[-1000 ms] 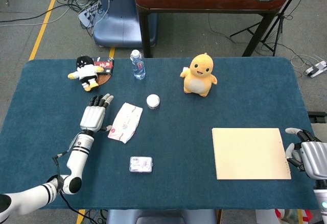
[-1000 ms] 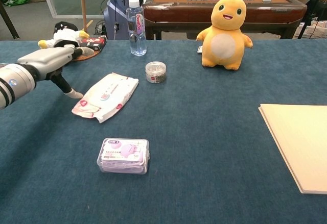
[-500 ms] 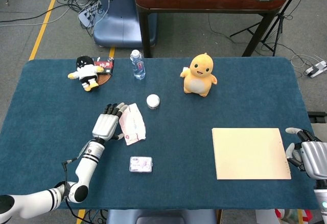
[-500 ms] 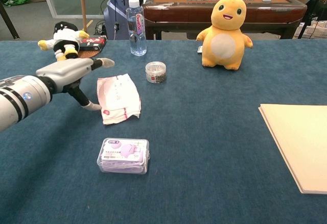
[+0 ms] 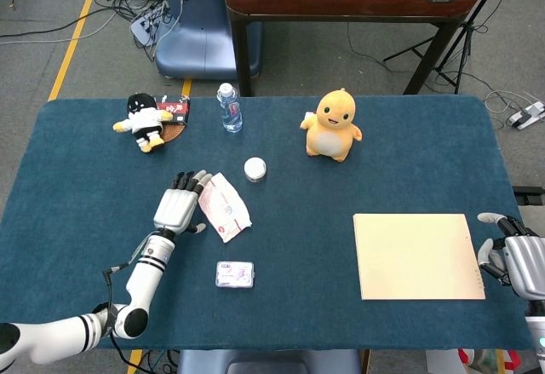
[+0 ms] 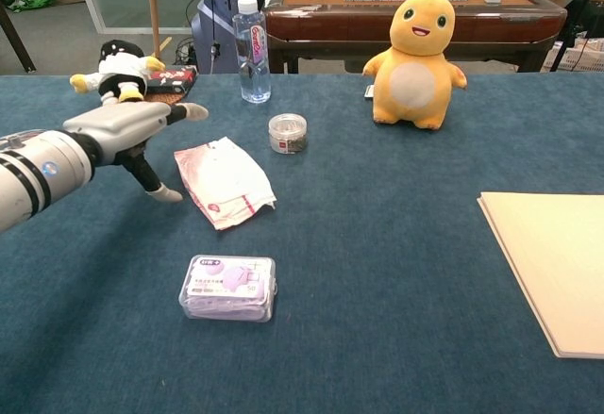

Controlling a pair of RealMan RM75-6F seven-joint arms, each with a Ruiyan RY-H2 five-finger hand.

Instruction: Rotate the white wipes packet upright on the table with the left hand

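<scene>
White wipes packet point(image 5: 226, 206) lies flat on the blue table point(image 5: 341, 297), its long axis slanting from upper left to lower right in the head view, with the printed face up. It sits between the small round white jar point(image 5: 255, 169) behind it and the clear purple-labelled box point(image 5: 234, 274) nearer to me, apart from both.

My left hand point(image 5: 177, 207) is just beside the packet's left edge, palm down, with the fingers stretched forward and spread a little, holding nothing. In the chest view the hand point(image 6: 127, 131) hovers above the cloth with the thumb pointing down toward the table near the packet's left corner point(image 6: 189, 164); I cannot tell whether the thumb tip touches the cloth, and I see a narrow gap between it and the packet.

My right hand point(image 5: 509, 259) is held up above the far right edge of the table, just beside the right side of the tan board point(image 5: 415, 255). Only part of it shows, its fingers curled slightly, and I cannot tell its state.

Along the back of the table stand a water bottle point(image 5: 227, 107) and a yellow plush figure point(image 5: 332, 125), well apart from each other. A black-and-white plush doll point(image 5: 145, 119) lies at the back left, against a dark round item I cannot make out.
</scene>
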